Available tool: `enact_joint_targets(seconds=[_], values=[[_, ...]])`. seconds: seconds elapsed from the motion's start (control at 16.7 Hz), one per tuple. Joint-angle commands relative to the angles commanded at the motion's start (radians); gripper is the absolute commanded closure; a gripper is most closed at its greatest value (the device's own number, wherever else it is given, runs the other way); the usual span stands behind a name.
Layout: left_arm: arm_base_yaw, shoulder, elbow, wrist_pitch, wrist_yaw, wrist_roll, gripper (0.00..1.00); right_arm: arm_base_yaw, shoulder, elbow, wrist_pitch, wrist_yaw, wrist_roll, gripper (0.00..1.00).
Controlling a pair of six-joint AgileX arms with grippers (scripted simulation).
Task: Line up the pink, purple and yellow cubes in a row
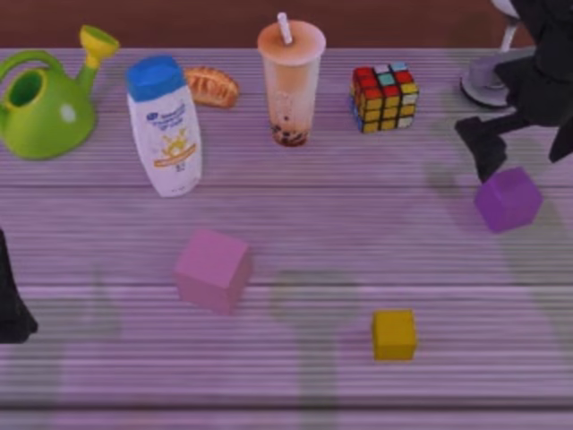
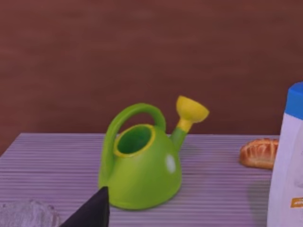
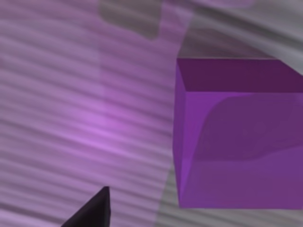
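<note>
The pink cube (image 1: 213, 269) lies left of the table's middle, and the yellow cube (image 1: 394, 334) sits near the front, right of centre. Far to the right stands the purple cube (image 1: 508, 199), which fills the right wrist view (image 3: 236, 137). My right gripper (image 1: 524, 154) hovers open just behind and above the purple cube without touching it; one dark fingertip (image 3: 97, 210) shows beside the cube. My left gripper (image 1: 13, 309) is parked at the table's left edge, open, with one fingertip (image 2: 94, 213) showing and nothing held.
Along the back stand a green watering can (image 1: 40, 103), a white shampoo bottle (image 1: 164, 125), a bread roll (image 1: 211, 86), a bubble tea cup (image 1: 291, 81) and a multicoloured puzzle cube (image 1: 385, 97). The watering can (image 2: 142, 161) faces the left wrist camera.
</note>
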Motion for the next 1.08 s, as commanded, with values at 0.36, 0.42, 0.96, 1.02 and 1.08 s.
enact_joint_targets(seconds=[0.36, 0.42, 0.96, 1.02, 1.08], values=[[0.0, 0.0, 0.0, 0.0, 0.0, 0.0, 0.0, 0.001, 0.01, -0.035, 0.042, 0.0, 0.001, 0.0], [0.0, 0.0, 0.0, 0.0, 0.0, 0.0, 0.0, 0.0, 0.022, -0.057, 0.076, 0.0, 0.002, 0.0], [0.0, 0.0, 0.0, 0.0, 0.0, 0.0, 0.0, 0.001, 0.102, -0.189, 0.29, 0.001, 0.002, 0.0], [0.0, 0.0, 0.0, 0.0, 0.0, 0.0, 0.0, 0.001, 0.102, -0.189, 0.29, 0.001, 0.002, 0.0], [0.0, 0.0, 0.0, 0.0, 0.0, 0.0, 0.0, 0.001, 0.102, -0.189, 0.29, 0.001, 0.002, 0.08]])
